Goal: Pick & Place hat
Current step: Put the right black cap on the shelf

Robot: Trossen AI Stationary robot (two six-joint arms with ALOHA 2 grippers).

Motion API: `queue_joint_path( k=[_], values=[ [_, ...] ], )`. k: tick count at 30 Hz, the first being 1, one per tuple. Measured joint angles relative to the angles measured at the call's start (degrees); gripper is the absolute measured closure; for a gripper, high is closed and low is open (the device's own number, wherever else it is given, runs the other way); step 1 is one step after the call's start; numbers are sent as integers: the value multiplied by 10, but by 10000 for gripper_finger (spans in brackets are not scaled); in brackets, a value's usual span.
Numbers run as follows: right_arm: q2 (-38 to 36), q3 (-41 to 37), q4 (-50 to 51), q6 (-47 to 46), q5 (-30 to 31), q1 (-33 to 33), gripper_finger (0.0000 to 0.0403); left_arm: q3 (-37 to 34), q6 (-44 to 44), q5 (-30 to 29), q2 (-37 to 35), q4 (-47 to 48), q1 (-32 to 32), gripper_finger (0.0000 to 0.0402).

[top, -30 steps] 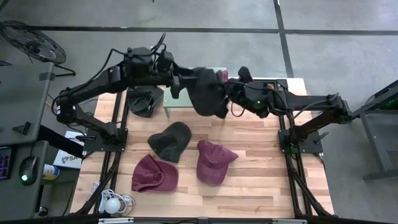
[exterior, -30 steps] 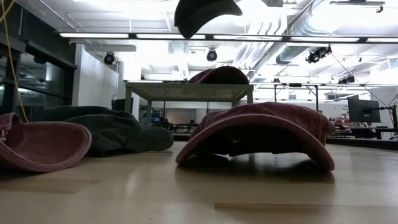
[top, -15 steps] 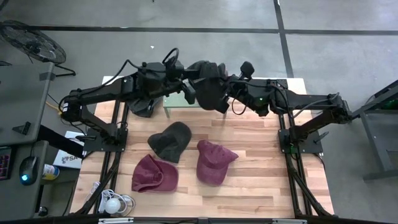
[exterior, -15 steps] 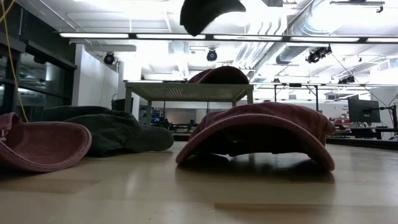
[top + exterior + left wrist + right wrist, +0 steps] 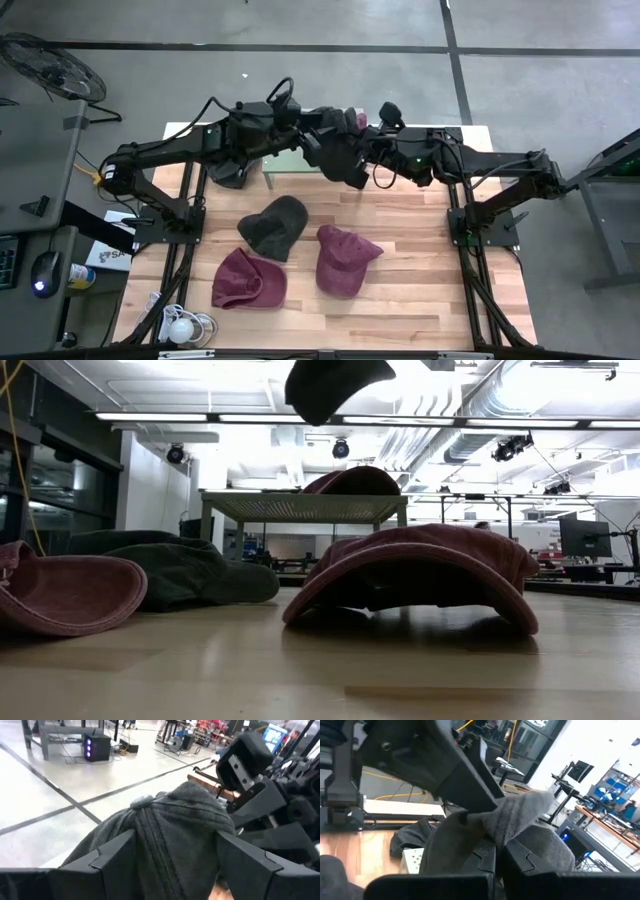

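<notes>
L gripper (image 5: 312,140) opened wider round grey hat (image 5: 342,158); R gripper (image 5: 362,150) stays clamped on it.

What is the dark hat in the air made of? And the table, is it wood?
The dark hat looks like soft woven cloth, maybe cotton: it is matte, with stitched seams meeting at a top button. It folds limply where the right gripper pinches it. The table looks like pale wood planks, with visible grain and a slight sheen.
</notes>
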State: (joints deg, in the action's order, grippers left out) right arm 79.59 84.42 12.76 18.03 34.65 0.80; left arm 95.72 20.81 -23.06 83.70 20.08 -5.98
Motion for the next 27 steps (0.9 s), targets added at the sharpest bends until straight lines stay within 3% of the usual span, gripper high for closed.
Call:
queue_joint_path(
  k=[4,8,19,27],
  values=[
    [0,0,1,0,-5,0,402,0,20,-1,4,-1,0,148],
    [-1,0,0,1,-6,0,402,0,26,0,4,-1,0,188],
    [-1,0,5,1,-6,0,402,0,31,3,4,1,0,382],
    [-1,0,16,-3,-6,0,402,0,14,1,1,7,0,397]
  ],
)
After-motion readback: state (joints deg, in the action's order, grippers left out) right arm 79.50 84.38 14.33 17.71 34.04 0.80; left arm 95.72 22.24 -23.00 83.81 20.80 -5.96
